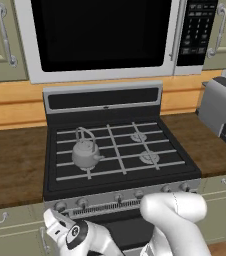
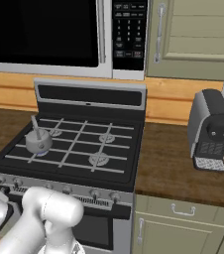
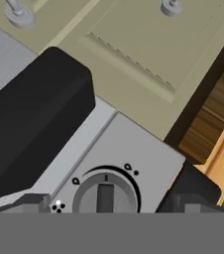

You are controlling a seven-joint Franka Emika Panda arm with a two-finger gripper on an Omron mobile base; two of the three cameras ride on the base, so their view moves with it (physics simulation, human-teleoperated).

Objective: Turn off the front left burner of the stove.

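Observation:
The stove (image 1: 116,116) is a wide black gas range with pale grey grates. A small grey kettle (image 1: 85,152) stands on the front left burner (image 1: 68,169), hiding its cap. In the right base view the front left burner (image 2: 21,155) lies under the kettle (image 2: 38,141). Along the silver front strip sit small round knobs, the leftmost knob (image 1: 60,206) just above my gripper (image 1: 53,218). In the hand view a round grey knob (image 3: 105,194) sits close ahead between my two fingertips (image 3: 30,203). My gripper (image 3: 109,207) is open, a gap on each side of the knob.
A silver-framed black microwave (image 1: 102,35) hangs above the stove. A grey coffee machine (image 2: 210,130) stands on the wooden counter (image 2: 168,163) to the right. Beige cabinet doors (image 1: 5,235) flank the dark oven door (image 1: 127,232) below the counter.

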